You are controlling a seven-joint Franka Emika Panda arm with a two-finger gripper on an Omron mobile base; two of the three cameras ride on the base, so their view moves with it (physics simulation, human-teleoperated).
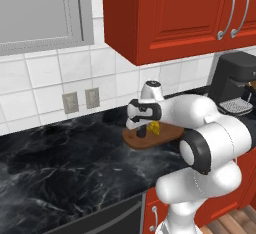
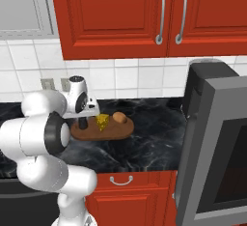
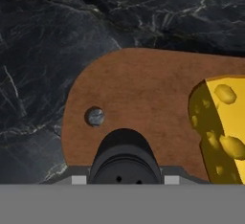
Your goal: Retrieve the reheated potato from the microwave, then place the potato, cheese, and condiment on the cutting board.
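One potato (image 2: 120, 118), one cheese (image 2: 102, 121), one condiment (image 3: 124, 158)

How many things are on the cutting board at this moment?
3 on the cutting board: the potato at its right end, the cheese in the middle, the condiment at its left end, between the jaws of the gripper.

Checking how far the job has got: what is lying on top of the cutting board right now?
On the cutting board are the cheese, the potato and the condiment. The gripper covers the bottle's top.
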